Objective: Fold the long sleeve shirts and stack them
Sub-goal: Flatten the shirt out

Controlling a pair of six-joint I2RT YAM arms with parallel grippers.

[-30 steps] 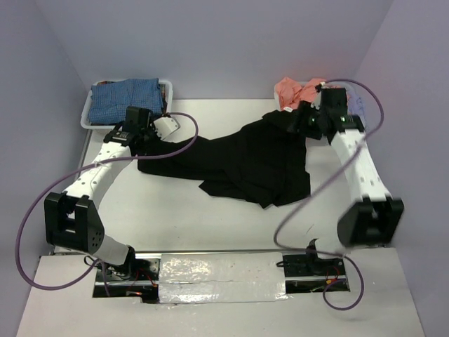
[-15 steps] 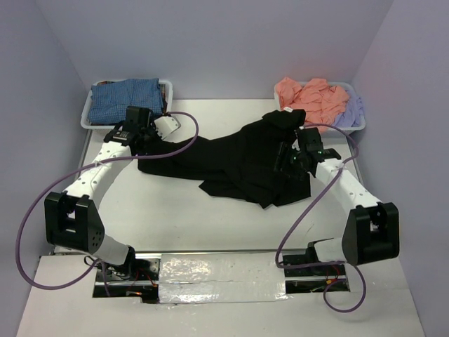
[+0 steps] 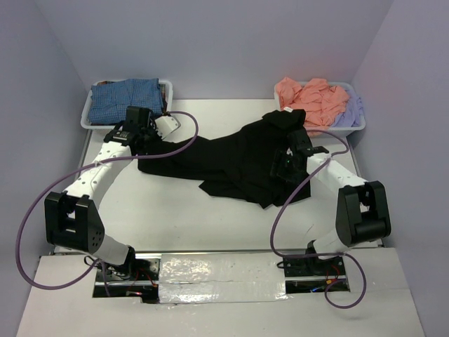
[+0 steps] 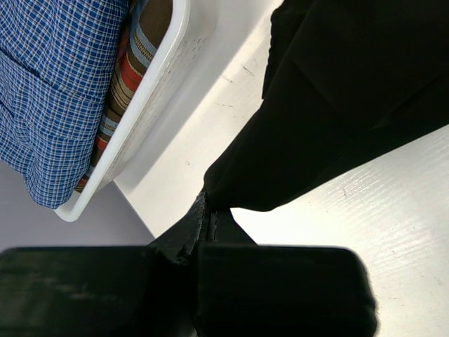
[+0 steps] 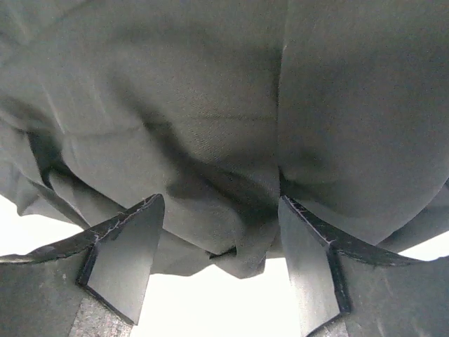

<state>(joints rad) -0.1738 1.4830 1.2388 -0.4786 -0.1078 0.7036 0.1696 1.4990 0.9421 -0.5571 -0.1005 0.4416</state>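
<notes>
Sprawled across the table [image 3: 175,210], from 9 o'clock through the centre up to 2 o'clock: the black shirt [image 3: 238,158], rumpled, with its ragged lower edge towards 5 o'clock. Heaped at the 2 o'clock end, just beside the right bin [image 3: 356,127].

Pinched at the 9 o'clock tip by the left gripper [image 3: 142,142]: closed tight on a point of the cloth, with the rest fanning away over the tabletop in the left wrist view.

Pressed down onto the shirt at 3 o'clock: the right gripper [image 3: 282,168], spread wide. Between its fingers [image 5: 123,246], a soft bulge of black cloth, not squeezed.

At the 10 o'clock corner, the left bin [image 3: 87,116], close by the left gripper. Inside, a blue-checked shirt [image 3: 126,95], and against the bin wall a striped cloth [image 4: 126,70] in brown and red.

In the right bin at 2 o'clock, a crumpled pink shirt [image 3: 312,98] filling most of it, and a lavender shirt [image 3: 351,109] tucked at the 3 o'clock end, partly draped over the rim.
</notes>
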